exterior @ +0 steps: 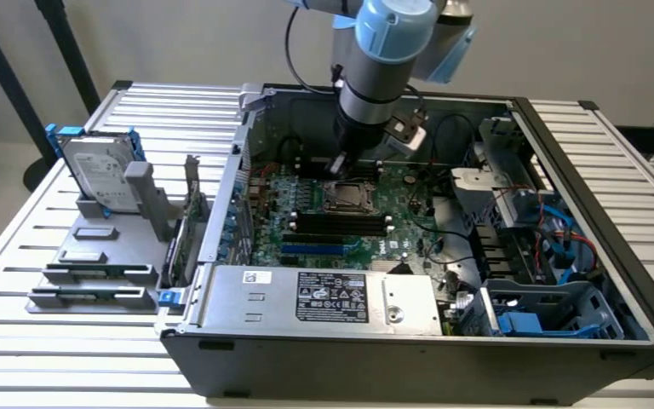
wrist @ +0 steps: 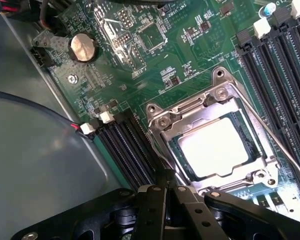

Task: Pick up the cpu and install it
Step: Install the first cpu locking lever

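One pair of black jaws (wrist: 165, 192) sits closest in the wrist view, pressed fully together with nothing between them. Their tip rests at the edge of the processor socket (wrist: 217, 140) on the green motherboard (wrist: 160, 60), touching or nearly touching the socket's metal frame.

Just beyond the jaws, the cpu (wrist: 215, 148) lies flat inside that socket, its shiny silver top catching the light. It looks level and squarely seated within the frame. So, judging by how things lie, the pick-up and placement are done, and the chip is released. The metal frame surrounds the chip; whether its retaining lever is latched down cannot be told.

To either side of the jaws run dark memory slots (wrist: 127, 147). Farther off sits a round coin battery (wrist: 83, 47).

From the exterior view, the arm (exterior: 378, 77) reaches down into an open computer case (exterior: 418, 341) lying on a slatted metal surface (exterior: 31, 341), with the jaws down at the socket in the middle of the board. Well away from the jaws, outside the case, a grey holder (exterior: 94, 281) carries a silver hard drive (exterior: 100, 175) in a blue bracket.
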Motion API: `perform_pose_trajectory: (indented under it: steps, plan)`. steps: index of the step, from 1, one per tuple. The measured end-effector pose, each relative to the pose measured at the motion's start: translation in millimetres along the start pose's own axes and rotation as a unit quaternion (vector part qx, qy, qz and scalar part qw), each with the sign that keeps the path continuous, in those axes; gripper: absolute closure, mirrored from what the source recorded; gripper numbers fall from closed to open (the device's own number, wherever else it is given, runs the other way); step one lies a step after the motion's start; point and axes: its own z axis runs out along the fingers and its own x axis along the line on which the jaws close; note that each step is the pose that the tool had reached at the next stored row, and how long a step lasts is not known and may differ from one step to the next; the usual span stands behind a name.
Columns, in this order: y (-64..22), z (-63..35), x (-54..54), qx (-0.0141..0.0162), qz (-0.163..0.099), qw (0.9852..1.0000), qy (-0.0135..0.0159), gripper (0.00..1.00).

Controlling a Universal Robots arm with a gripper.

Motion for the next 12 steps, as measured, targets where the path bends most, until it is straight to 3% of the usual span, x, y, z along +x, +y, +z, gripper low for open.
perform_pose_trajectory:
  steps: [12]
  plan:
    - [5.5, -0.8, -0.5, 0.0005, 0.003, 1.0, -0.0002, 0.89]
